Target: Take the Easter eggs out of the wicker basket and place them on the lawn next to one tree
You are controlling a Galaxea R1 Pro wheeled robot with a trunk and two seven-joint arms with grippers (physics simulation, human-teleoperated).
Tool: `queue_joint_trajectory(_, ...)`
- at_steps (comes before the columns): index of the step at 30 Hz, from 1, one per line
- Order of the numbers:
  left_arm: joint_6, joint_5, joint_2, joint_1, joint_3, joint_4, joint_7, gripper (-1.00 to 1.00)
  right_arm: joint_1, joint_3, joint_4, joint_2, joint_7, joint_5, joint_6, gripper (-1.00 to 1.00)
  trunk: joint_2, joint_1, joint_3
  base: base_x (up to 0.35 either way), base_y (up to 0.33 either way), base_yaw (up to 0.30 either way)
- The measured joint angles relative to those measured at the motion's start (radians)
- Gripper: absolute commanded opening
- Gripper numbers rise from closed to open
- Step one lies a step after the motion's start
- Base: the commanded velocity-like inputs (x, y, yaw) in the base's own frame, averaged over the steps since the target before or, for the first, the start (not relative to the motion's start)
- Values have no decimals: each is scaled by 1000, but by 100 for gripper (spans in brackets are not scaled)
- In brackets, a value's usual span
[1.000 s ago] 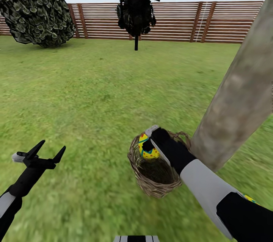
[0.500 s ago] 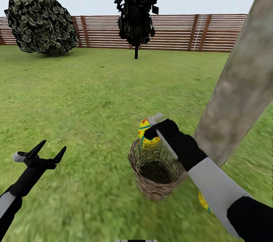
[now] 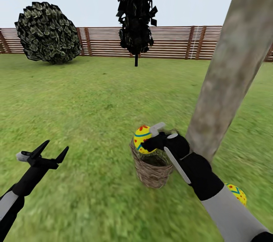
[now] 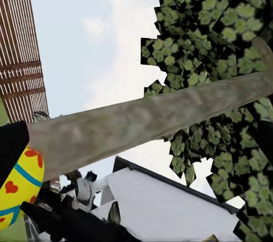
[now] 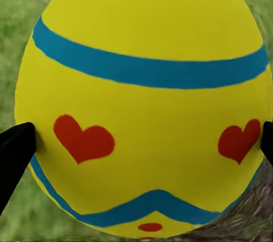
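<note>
The right pincer (image 3: 148, 138) pinches one Easter egg (image 3: 142, 138) and holds it above the far-left rim of the wicker basket (image 3: 151, 168), clear of the weave. In the right wrist view that egg (image 5: 142, 100) sits between the two dark fingertips (image 5: 14, 151), one touching each of its sides, with grass behind it and a bit of basket weave at one corner; it shows a yellow shell, blue bands and red hearts. The basket stands upright on the lawn (image 3: 87, 98), just left of the foot of the tree (image 3: 227, 67), whose thick pale trunk leans up to the right. What lies inside the basket cannot be told from here. A second egg (image 3: 236, 193) lies on the grass near the trunk's base, to the right of the right forearm and partly hidden by it.

The left pincer (image 3: 51, 153) hangs over bare grass at the near left, well apart from the basket, its two dark fingers spread and holding nothing.

Far across the lawn stand a round leafy bush (image 3: 47, 33), a thin-trunked dark tree (image 3: 135, 11) and a brown slatted fence (image 3: 178, 42).
</note>
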Motion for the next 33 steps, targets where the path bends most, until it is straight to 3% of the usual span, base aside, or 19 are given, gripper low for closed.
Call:
queue_joint_trajectory(4,0,-4,-8,-1,-2,-4,0,100,30,-1,1,-64,0,-33,-1,-100,1,-2,16,-110,0,0)
queue_joint_trajectory(7,-1,-5,-15,-1,-5,-4,-1,100,96,-1,-5,-107,-4,-91,0,-100,2,-4,27,-6,0,-150)
queue_joint_trajectory(12,-2,-4,-57,-1,-7,-2,-12,100,186,-2,-5,-176,-3,-101,-3,-100,2,-4,28,-1,0,-268)
queue_joint_trajectory(14,-2,-3,-64,-1,-7,-1,-11,100,198,-2,-4,-209,-3,-100,-5,-100,2,-4,29,0,0,-279)
queue_joint_trajectory(17,-3,-4,-78,-1,-7,2,-11,100,202,-4,-4,-231,-2,-104,-5,-100,2,-4,30,0,0,-279)
queue_joint_trajectory(19,-3,-5,-86,-1,-7,5,-11,100,203,-59,-4,-261,43,-164,-4,-100,2,-4,32,0,0,-275)
queue_joint_trajectory(21,-3,-5,-87,-1,-7,4,-11,100,203,-116,-1,-282,65,-181,-4,-100,2,-4,33,0,0,-274)
queue_joint_trajectory(24,-5,-8,-94,-1,-16,2,-8,100,203,-132,9,-307,60,-183,-7,-100,2,-4,35,0,0,-273)
queue_joint_trajectory(26,-5,-42,-110,-1,-58,-2,-6,100,203,-135,14,-319,57,-181,-8,-100,2,-4,36,0,0,-273)
queue_joint_trajectory(27,-7,-76,-122,-1,-78,-5,-5,100,204,-135,32,-321,55,-179,-9,-100,2,-4,37,0,0,-273)
queue_joint_trajectory(30,-7,-122,-174,-4,-94,-43,-3,100,203,-141,121,-325,53,-176,-25,-100,2,-4,38,0,0,-274)
queue_joint_trajectory(31,-6,-158,-198,-6,-111,-64,-1,100,203,-167,157,-328,53,-172,-47,-100,2,-4,39,0,0,-279)
queue_joint_trajectory(32,-7,-248,-227,-8,-148,-98,6,100,203,-202,183,-328,53,-165,-79,-100,2,-4,40,29,-6,-281)
queue_joint_trajectory(33,-6,-294,-253,-9,-161,-114,7,100,203,-210,190,-328,54,-151,-94,-100,2,-4,40,104,-82,-283)
